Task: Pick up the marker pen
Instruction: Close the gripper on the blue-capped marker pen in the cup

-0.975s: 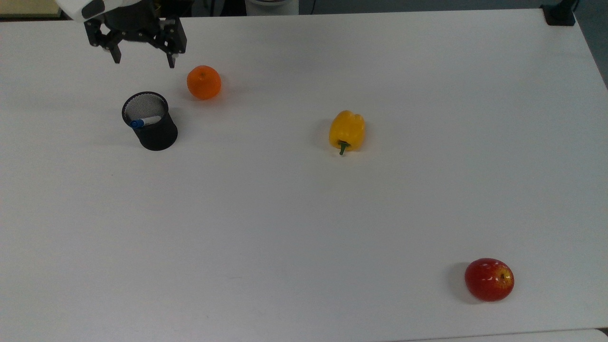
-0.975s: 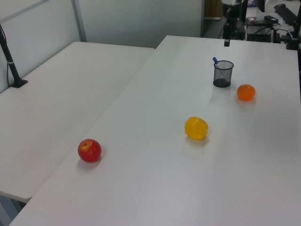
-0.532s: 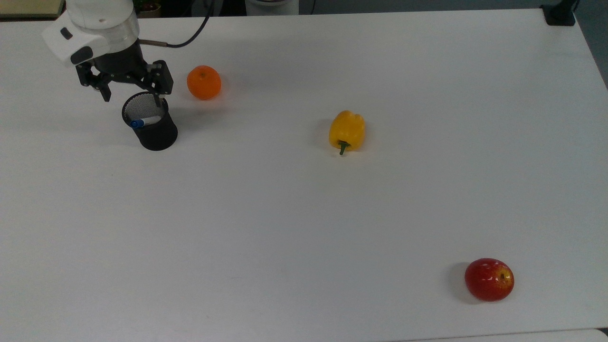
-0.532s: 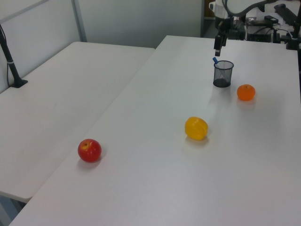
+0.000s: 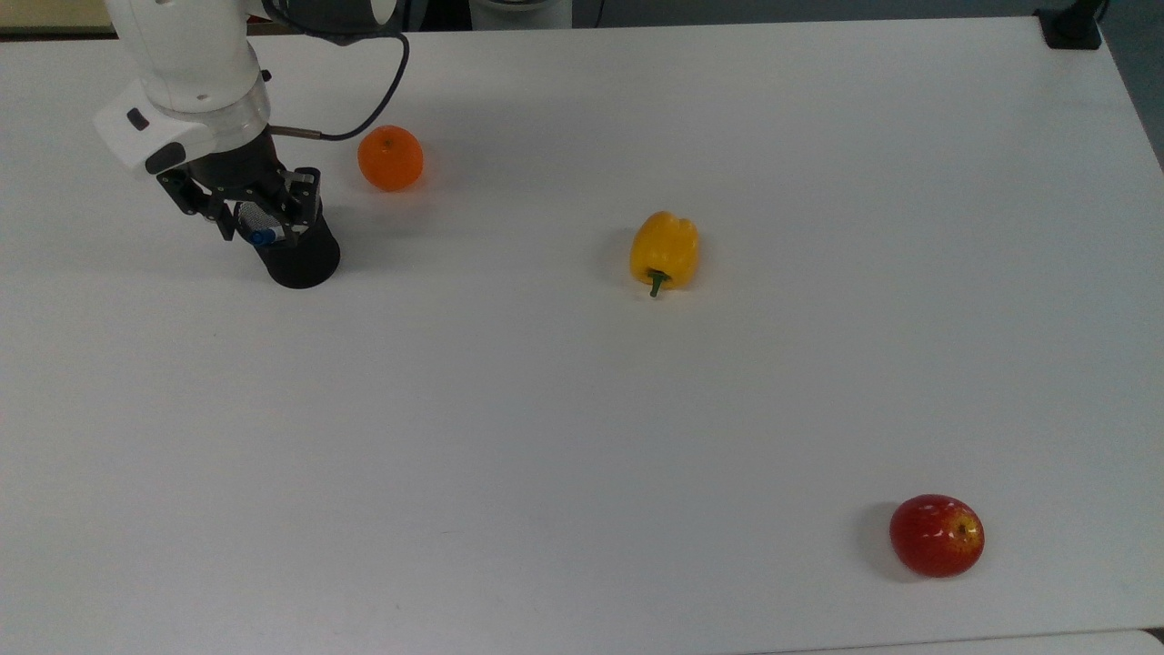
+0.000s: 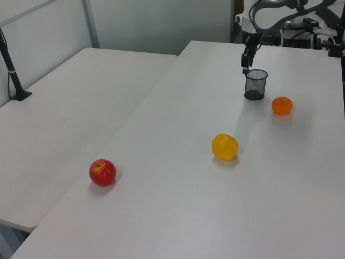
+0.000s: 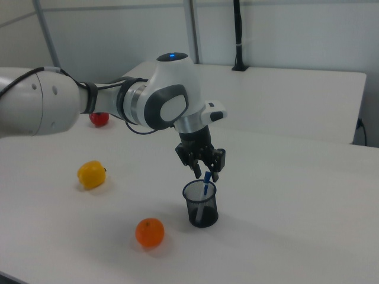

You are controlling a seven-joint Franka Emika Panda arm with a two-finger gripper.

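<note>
The marker pen (image 5: 264,237) stands tilted in a black mesh cup (image 5: 307,261), its blue cap poking above the rim. In the right view the marker pen (image 7: 206,188) rises out of the cup (image 7: 201,210). My gripper (image 5: 262,227) points down over the cup's mouth, open, with one finger on each side of the blue cap and apart from it. In the right view the gripper (image 7: 205,173) hangs just above the rim. The left view shows the gripper (image 6: 245,68) at the upper left of the cup (image 6: 255,86).
An orange (image 5: 390,157) lies close to the cup, to the top view's right. A yellow pepper (image 5: 665,250) sits mid-table and a red apple (image 5: 937,535) near the front right corner. A second white table (image 6: 64,108) adjoins on the left view's left.
My gripper has come down from the table's far edge toward the cup and now straddles the marker's cap. The cup, marker and fruit have stayed put.
</note>
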